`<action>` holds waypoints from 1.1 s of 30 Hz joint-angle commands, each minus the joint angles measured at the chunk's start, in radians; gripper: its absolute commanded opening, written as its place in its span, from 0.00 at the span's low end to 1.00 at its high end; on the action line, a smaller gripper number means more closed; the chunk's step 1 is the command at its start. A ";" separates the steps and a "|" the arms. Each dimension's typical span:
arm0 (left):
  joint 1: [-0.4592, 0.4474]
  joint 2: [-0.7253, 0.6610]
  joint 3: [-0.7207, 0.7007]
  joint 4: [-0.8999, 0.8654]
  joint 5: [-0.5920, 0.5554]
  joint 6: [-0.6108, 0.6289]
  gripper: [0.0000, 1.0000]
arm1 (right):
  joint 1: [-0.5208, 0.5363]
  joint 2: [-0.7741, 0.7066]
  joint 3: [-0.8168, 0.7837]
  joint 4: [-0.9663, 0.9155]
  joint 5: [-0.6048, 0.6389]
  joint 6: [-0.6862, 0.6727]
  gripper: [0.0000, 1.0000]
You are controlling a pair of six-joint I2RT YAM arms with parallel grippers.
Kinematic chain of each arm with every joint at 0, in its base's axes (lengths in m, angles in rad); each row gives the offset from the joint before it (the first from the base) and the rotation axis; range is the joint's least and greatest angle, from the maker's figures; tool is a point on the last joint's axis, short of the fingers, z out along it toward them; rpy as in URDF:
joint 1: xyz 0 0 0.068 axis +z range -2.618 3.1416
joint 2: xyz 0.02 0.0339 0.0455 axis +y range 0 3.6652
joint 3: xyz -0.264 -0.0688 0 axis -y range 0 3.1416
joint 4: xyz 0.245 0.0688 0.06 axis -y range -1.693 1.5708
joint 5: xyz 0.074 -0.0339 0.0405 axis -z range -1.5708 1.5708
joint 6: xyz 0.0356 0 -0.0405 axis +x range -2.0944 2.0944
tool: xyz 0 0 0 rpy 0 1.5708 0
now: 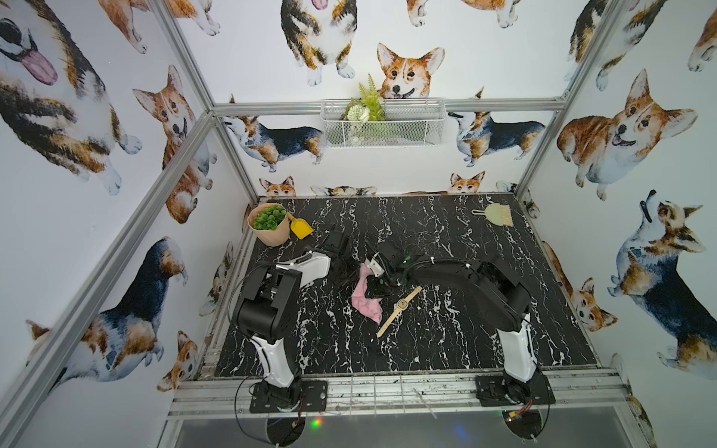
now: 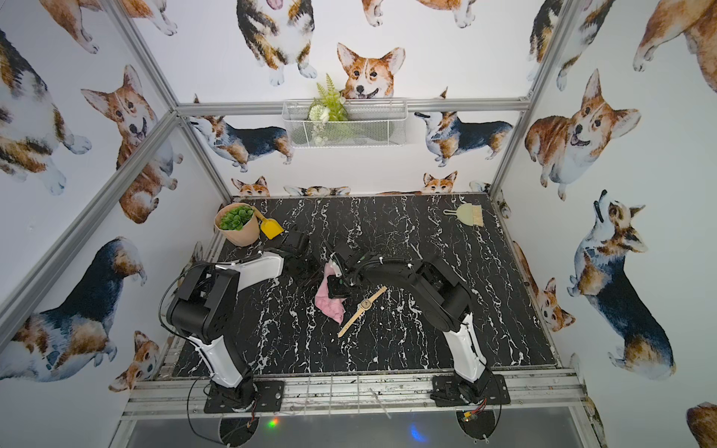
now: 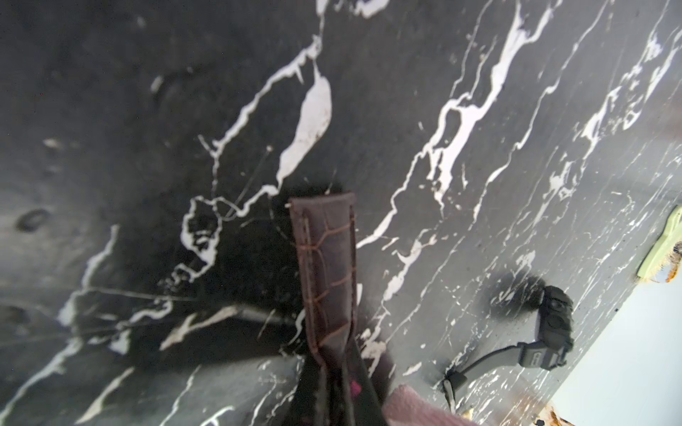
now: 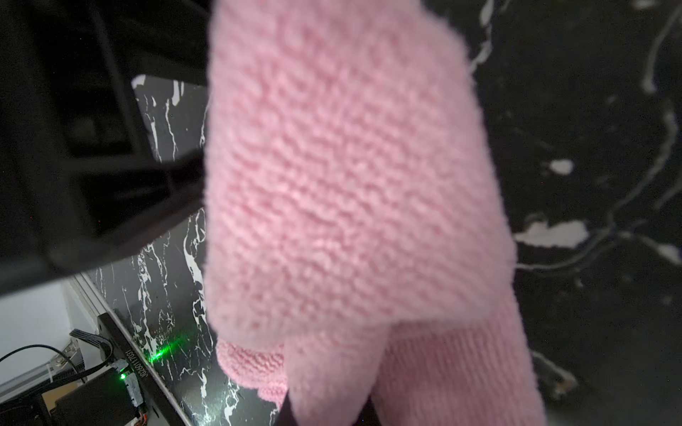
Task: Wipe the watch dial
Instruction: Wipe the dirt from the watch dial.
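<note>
Dark brown watch strap [image 3: 326, 265] pinched between the closed fingers of the left gripper [image 3: 334, 402], free end jutting past them over the black marble table [image 3: 147, 147]; dial hidden. Just beside, pink cloth [image 1: 366, 298] clamped in the right gripper [image 1: 377, 289], lower end draped onto the table. Near the cloth's corner, apart from both grippers, a tan-strapped watch [image 1: 400, 306], flat and diagonal on the table.

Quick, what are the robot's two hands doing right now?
Left gripper: shut on the brown strap.
Right gripper: shut on the pink cloth.
</note>
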 commanded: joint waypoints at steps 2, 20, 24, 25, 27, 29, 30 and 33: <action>-0.002 0.028 -0.015 -0.189 -0.058 -0.005 0.00 | -0.017 -0.026 -0.058 -0.113 0.053 0.002 0.00; -0.005 0.032 -0.020 -0.181 -0.057 -0.012 0.00 | 0.017 -0.057 0.123 -0.142 0.068 -0.024 0.01; -0.005 0.030 -0.016 -0.185 -0.055 -0.013 0.00 | 0.032 0.011 0.146 -0.143 0.048 -0.017 0.01; -0.004 0.028 -0.014 -0.187 -0.054 -0.012 0.00 | 0.032 0.020 0.140 -0.138 0.044 -0.009 0.01; -0.003 0.028 -0.008 -0.195 -0.054 -0.007 0.00 | 0.031 0.028 0.114 -0.118 0.039 0.006 0.01; -0.005 0.027 -0.006 -0.199 -0.054 -0.002 0.00 | 0.032 0.031 0.096 -0.108 0.038 0.014 0.01; -0.003 0.025 -0.006 -0.200 -0.054 0.000 0.00 | 0.031 0.033 0.087 -0.106 0.038 0.017 0.01; -0.004 0.028 -0.005 -0.205 -0.053 0.004 0.00 | 0.030 0.036 0.065 -0.115 0.041 0.021 0.01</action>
